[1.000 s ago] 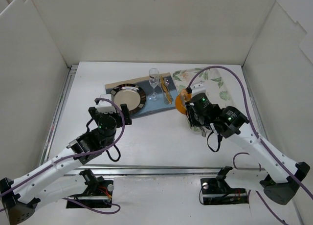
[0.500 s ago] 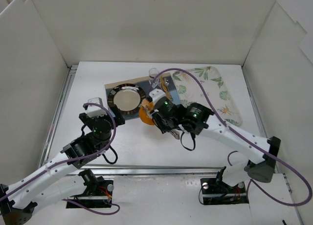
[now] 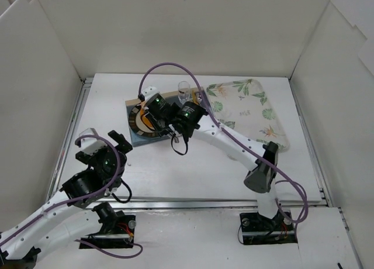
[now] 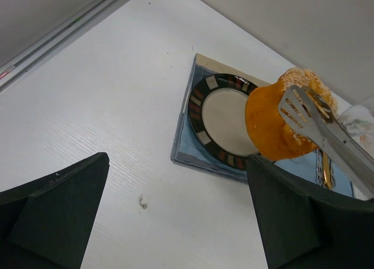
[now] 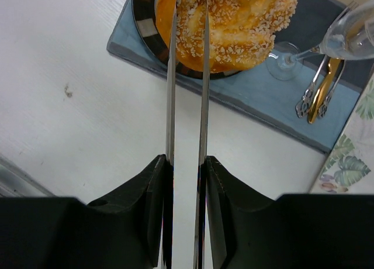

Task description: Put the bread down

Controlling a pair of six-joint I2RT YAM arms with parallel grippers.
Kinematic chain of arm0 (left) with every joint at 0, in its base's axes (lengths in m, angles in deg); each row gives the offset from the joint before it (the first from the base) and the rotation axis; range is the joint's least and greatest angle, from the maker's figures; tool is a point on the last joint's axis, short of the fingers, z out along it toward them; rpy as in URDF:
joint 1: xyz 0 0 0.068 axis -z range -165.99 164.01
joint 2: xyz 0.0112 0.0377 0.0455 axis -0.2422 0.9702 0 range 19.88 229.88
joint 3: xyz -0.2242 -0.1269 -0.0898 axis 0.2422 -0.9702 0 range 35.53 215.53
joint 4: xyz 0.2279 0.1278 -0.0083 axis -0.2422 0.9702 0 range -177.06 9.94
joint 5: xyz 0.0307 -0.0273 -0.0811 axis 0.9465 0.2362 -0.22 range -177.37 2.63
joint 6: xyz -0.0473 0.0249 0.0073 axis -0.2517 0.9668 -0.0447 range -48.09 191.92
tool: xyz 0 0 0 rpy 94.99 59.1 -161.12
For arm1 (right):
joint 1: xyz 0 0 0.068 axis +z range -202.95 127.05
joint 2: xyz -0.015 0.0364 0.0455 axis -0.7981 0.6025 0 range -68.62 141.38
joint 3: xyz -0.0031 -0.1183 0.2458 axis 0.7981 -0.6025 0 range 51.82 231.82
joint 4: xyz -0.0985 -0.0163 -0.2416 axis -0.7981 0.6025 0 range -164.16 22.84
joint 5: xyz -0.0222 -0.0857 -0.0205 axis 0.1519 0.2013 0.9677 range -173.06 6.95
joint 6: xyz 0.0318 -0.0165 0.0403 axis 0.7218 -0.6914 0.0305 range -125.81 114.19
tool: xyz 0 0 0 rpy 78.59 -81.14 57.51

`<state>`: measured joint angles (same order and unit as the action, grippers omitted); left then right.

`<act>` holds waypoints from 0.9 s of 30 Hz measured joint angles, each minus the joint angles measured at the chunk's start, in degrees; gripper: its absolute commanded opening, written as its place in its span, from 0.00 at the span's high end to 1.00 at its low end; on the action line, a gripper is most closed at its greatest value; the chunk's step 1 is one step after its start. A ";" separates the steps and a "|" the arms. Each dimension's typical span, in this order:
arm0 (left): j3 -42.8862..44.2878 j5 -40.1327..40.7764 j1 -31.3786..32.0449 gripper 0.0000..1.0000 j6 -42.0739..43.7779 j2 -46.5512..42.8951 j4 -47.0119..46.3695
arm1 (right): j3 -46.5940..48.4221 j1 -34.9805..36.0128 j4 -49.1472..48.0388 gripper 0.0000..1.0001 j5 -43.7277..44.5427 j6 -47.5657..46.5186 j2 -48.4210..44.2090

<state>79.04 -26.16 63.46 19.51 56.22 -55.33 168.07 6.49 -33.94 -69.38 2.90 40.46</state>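
Our right gripper (image 5: 186,164) squeezes the tongs (image 5: 204,105) tight. Just ahead of the jaws, the tongs pinch the bread (image 5: 234,23) over the plate (image 4: 201,105) on the blue mat (image 5: 245,99). Our left gripper (image 4: 178,164) is wide open.

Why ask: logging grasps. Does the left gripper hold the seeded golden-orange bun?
No: slotted metal tongs clamp the bun; left gripper is open.

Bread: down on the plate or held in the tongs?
Held. The tongs clamp the bread from both sides, with the right gripper squeezing them shut. It hangs over the plate, apparently not set down.
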 measured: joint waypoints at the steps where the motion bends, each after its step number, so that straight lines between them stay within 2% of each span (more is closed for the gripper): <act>1: 0.00 0.63 0.07 0.00 -1.11 -0.61 0.94 | 1.64 -0.33 -0.11 1.00 0.04 -0.24 1.90; 12: 0.00 3.39 0.37 0.00 -5.79 -2.27 4.46 | 12.90 -4.00 0.24 1.00 -0.04 -3.96 17.05; 27: 0.00 3.61 0.81 0.00 -6.84 -3.17 5.07 | 15.72 -4.76 -1.42 1.00 -1.14 -4.70 22.23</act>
<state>79.04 -22.56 64.27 12.67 53.05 -50.26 183.79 1.72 -35.36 -70.52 -1.80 62.69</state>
